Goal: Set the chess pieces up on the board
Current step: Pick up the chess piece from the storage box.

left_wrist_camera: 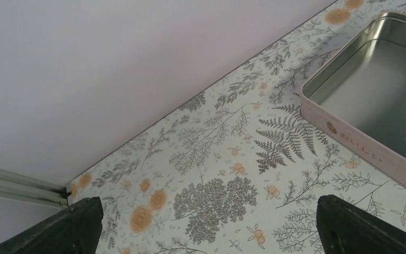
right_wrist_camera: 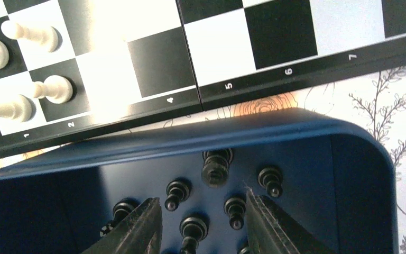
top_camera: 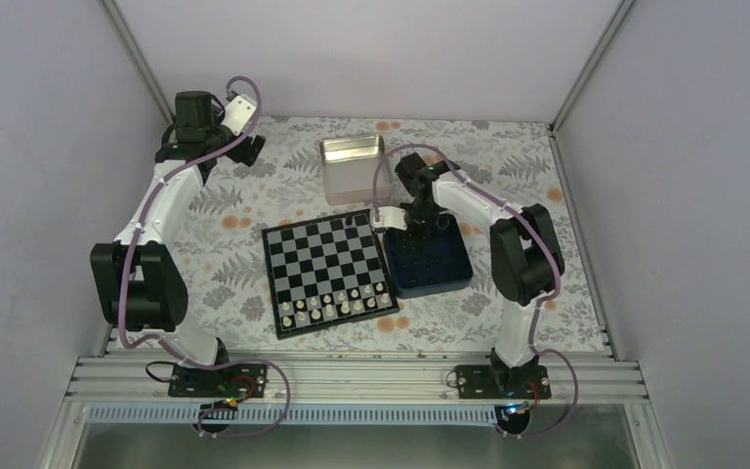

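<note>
Chess pieces (right_wrist_camera: 215, 168) stand in the blue box (right_wrist_camera: 190, 140) beside the board (right_wrist_camera: 275, 32), directly below the right hand (right_wrist_camera: 201, 211), partly open and empty, as only its wrist view shows, while the left hand (left_wrist_camera: 206, 222) gapes empty over the bench (left_wrist_camera: 201, 159).

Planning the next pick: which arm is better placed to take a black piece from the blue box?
Right. The right gripper, partly open, hangs over the black pieces in the blue box, beside the board. The left gripper is by the tin.
</note>
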You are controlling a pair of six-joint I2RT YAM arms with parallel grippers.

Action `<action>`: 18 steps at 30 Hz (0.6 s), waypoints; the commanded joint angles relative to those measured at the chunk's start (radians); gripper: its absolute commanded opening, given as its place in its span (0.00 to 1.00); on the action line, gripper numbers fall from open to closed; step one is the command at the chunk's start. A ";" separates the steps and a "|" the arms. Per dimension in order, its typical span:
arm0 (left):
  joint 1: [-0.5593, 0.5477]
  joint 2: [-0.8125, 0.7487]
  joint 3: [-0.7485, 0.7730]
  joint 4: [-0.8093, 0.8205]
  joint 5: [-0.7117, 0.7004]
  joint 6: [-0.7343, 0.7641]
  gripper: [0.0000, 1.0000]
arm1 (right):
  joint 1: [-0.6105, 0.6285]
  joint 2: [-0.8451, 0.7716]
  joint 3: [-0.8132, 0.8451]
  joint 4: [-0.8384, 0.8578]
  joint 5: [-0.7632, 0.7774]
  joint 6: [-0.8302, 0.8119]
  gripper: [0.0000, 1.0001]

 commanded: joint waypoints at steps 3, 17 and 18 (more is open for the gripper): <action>-0.003 -0.008 -0.006 0.028 -0.008 0.001 1.00 | 0.029 0.022 0.023 0.027 -0.021 -0.004 0.42; -0.002 -0.014 -0.022 0.031 0.004 0.009 1.00 | 0.056 0.080 0.027 0.072 0.045 0.037 0.31; -0.002 -0.015 -0.021 0.031 0.004 0.009 1.00 | 0.057 0.082 0.026 0.072 0.051 0.039 0.29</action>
